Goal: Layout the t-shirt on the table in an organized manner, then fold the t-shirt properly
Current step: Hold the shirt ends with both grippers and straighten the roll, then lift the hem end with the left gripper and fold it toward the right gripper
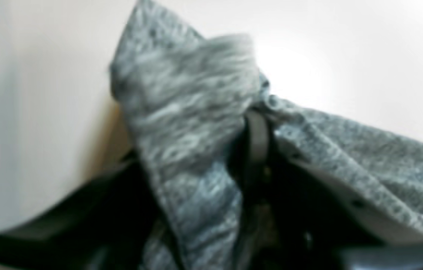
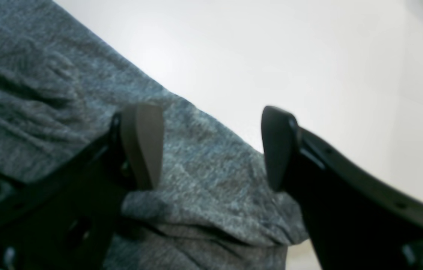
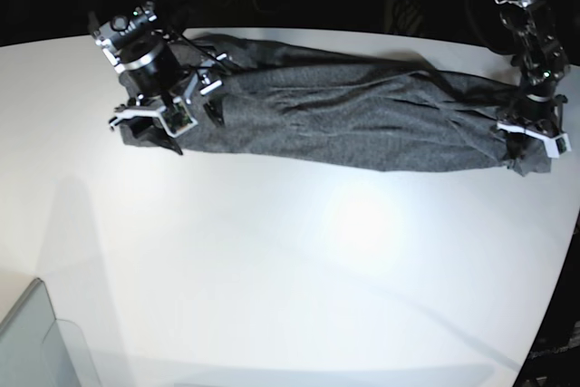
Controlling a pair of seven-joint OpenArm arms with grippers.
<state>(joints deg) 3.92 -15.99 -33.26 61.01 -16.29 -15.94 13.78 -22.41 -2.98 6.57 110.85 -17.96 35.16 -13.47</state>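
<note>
- Heather dark-grey knit cotton t-shirt (image 3: 362, 120) lies stretched into a long, wrinkled band across the far part of the big smooth white table (image 3: 299, 260), running between the two arms.
- Deep lengthwise creases run along it; the cloth bunches at both ends.
- Left gripper (image 1: 256, 131): its jaws are closed on a pinched fold of the shirt, cloth draping to either side, though that view is blurred.
- Right gripper (image 2: 211, 146): jaws spread wide apart above the shirt's edge, holding nothing.
- Translucent grey bin (image 3: 36, 342) sits at the near corner, well apart from the shirt; its contents cannot be made out.
</note>
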